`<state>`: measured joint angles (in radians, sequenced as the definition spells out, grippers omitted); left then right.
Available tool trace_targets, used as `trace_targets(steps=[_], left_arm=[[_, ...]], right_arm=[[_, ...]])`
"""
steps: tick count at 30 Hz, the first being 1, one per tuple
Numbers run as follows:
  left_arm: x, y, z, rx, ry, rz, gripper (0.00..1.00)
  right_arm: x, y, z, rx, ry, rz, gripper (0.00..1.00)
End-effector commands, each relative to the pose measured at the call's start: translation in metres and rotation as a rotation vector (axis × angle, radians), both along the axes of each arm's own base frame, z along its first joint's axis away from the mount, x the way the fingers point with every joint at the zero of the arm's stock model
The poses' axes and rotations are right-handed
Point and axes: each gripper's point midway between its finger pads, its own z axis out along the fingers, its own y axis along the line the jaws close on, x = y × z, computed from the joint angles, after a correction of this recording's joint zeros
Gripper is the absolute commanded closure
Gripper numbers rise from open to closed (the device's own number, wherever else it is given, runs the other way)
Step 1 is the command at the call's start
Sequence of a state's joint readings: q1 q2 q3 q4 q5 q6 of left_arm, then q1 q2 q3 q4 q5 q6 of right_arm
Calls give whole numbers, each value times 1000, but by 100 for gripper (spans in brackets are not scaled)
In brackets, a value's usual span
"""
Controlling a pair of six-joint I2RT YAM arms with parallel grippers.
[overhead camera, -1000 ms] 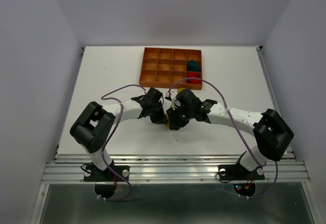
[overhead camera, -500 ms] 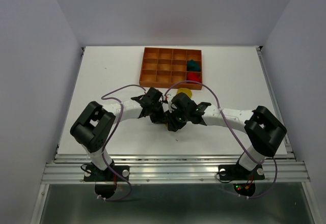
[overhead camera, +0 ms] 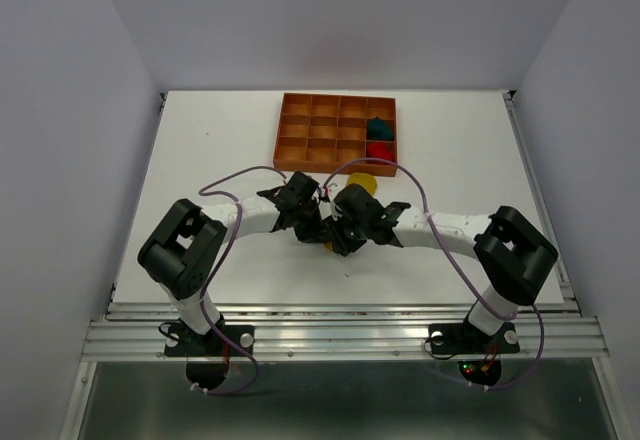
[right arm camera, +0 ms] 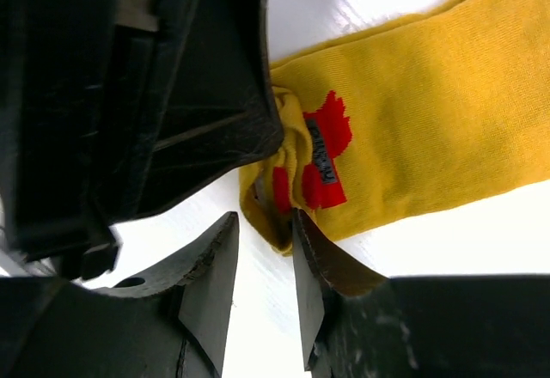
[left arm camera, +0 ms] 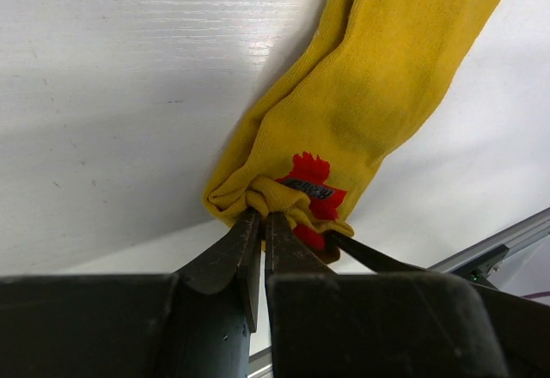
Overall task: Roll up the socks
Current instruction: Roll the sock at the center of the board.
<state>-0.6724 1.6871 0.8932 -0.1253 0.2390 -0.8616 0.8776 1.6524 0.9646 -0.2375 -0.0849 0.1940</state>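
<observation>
While the yellow sock (left arm camera: 378,77) lies stretched out on the table (overhead camera: 200,160) just in front of the tray (overhead camera: 281,142), its near end is bunched up between both hands. The red print sits right at that bunched end.

Left hand (left arm camera: 260,216): fingers nearly pressed together, pinching the gathered fabric at the tips.

Right hand (right arm camera: 262,223): fingers a little apart, and the sock's corner sits between the tips. One finger lies against the fabric's edge. Can't tell whether it actually clamps.

The two hands are close together, touching or nearly so, with tips pointed at the same end of the sock from opposite sides. The rest of the sock runs away from the hands toward the tray, untwisted, not rolled yet.

Teal sock (overhead camera: 378,126) and red sock (overhead camera: 379,148) are in the tray's right-hand column, teal in the compartment behind red. Both are bunched into small lumps.

Both arms reach inward from their bases and meet near the table's centre.
</observation>
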Motion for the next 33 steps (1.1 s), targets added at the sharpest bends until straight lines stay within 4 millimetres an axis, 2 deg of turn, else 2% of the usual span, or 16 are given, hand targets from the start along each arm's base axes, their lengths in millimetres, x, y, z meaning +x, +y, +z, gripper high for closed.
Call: trace_targets(steps=[1, 5, 7, 11, 12, 14, 16, 19, 25, 29, 33], left_arm=[[-22, 31, -36, 165, 85, -11, 100], [-21, 28, -33, 155, 82, -22, 100], [-21, 27, -31, 149, 77, -24, 100], [-21, 27, -27, 140, 68, -24, 99], [-21, 27, -24, 134, 61, -24, 88], [-20, 27, -21, 128, 49, -19, 78], [-19, 28, -14, 119, 26, -8, 62], [-17, 33, -7, 124, -1, 17, 47], [-20, 42, 7, 108, -42, 57, 36], [-25, 49, 14, 84, -81, 81, 36], [-30, 53, 18, 50, -121, 81, 33]], right_arm=[[13, -12, -14, -79, -63, -55, 65], [16, -18, -26, -132, -60, -74, 67], [17, -23, -33, -164, -56, -91, 73], [20, -29, -40, -200, -54, -130, 76], [19, -31, -44, -206, -43, -144, 80], [15, -29, -47, -202, -16, -137, 83], [5, -27, -51, -190, 39, -132, 89], [-12, -28, -55, -180, 128, -148, 98], [-55, -8, -44, -57, 358, -93, 99], [-62, 0, -34, 39, 490, -104, 99], [-61, 6, -18, 145, 599, -118, 99]])
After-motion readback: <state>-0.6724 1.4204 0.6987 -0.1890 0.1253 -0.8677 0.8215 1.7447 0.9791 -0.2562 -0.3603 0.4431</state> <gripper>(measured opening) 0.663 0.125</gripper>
